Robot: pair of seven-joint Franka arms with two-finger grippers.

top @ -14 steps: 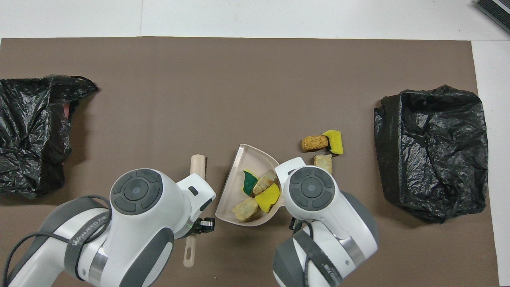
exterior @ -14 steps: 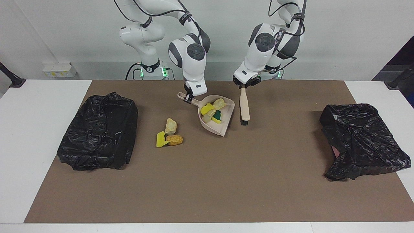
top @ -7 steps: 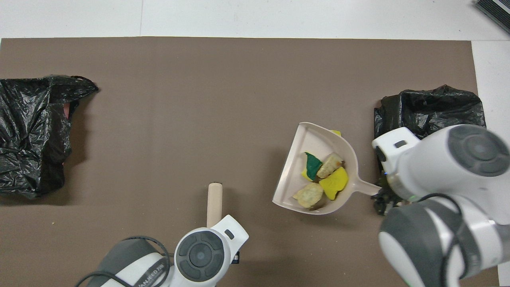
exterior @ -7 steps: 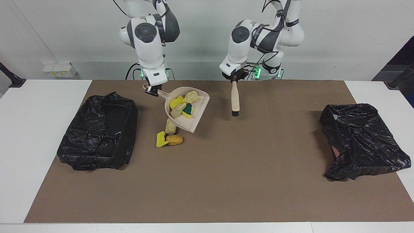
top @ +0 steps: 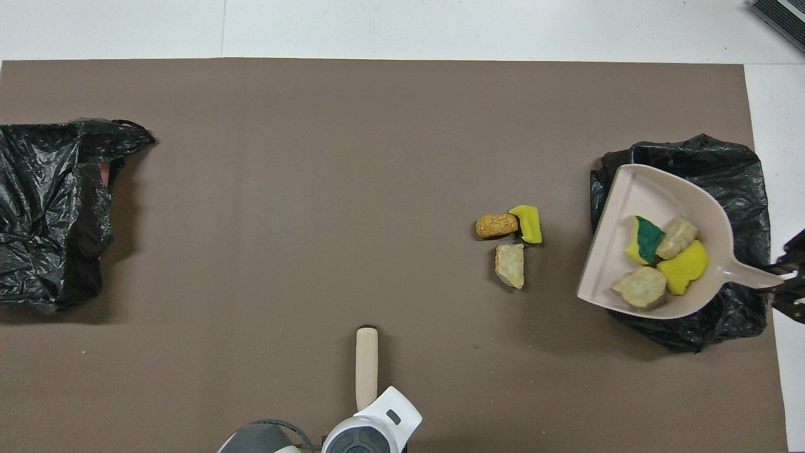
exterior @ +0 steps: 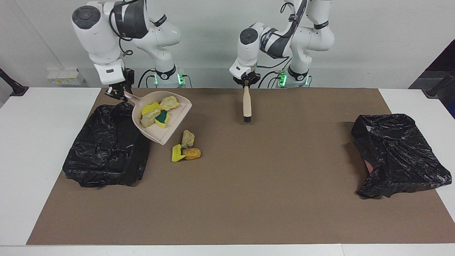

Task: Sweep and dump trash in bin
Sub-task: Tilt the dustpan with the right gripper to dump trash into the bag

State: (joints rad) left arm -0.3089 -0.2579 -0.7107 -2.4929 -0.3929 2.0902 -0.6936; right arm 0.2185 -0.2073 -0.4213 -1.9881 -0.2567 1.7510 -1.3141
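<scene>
My right gripper [exterior: 119, 93] is shut on the handle of the beige dustpan [exterior: 161, 119], which it holds tilted in the air over the edge of the black-bagged bin [exterior: 106, 153]. In the overhead view the dustpan [top: 654, 245] covers much of the bin [top: 723, 170]. Several trash scraps [exterior: 156, 112] lie in the pan: yellow, beige and one green-and-yellow [top: 644, 239]. Three more scraps [exterior: 186, 147] lie on the mat beside the bin [top: 512, 242]. My left gripper [exterior: 245, 83] is shut on the brush [exterior: 246, 106], which hangs bristles down above the mat.
A second crumpled black bag [exterior: 398, 153] lies at the left arm's end of the table [top: 50, 207]. The brown mat [exterior: 249, 195] covers the table's middle, with white table [exterior: 35, 142] at both ends.
My right arm has lifted the loaded dustpan and carried it from mid-table to over the bin. My left arm has drawn the brush down and back toward the robots.
</scene>
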